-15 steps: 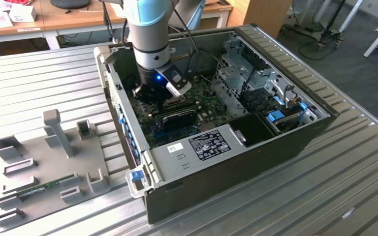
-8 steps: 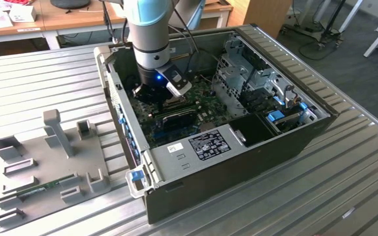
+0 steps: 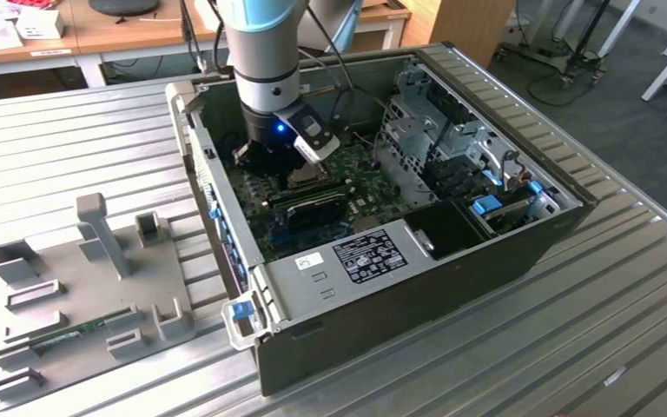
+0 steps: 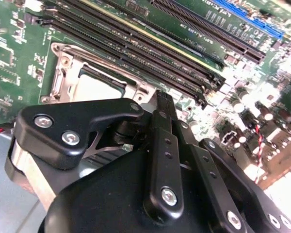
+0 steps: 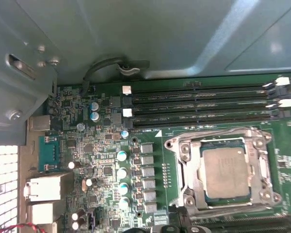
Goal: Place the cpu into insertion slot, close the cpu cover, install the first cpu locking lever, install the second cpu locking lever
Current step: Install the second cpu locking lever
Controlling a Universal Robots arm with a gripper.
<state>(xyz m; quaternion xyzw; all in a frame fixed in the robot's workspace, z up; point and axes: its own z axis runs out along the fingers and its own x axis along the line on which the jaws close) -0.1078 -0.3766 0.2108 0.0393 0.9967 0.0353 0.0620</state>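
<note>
Dull grey metal of the cpu (image 5: 224, 171) lies flat inside the insertion slot (image 5: 184, 148), the silvery cpu cover (image 5: 263, 167) framing it on the green motherboard (image 5: 106, 160); chip judged seated. The gripper (image 4: 164, 104) hangs just beside the socket, jaws together on nothing; lever work likely wants a light, square downward press, avoiding the memory slots (image 5: 199, 104).

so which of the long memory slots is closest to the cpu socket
The dark memory slot bordering the silvery cpu cover in the first wrist view, lowest of the four parallel slots there. The other three lie beyond it, toward the grey case wall.
</note>
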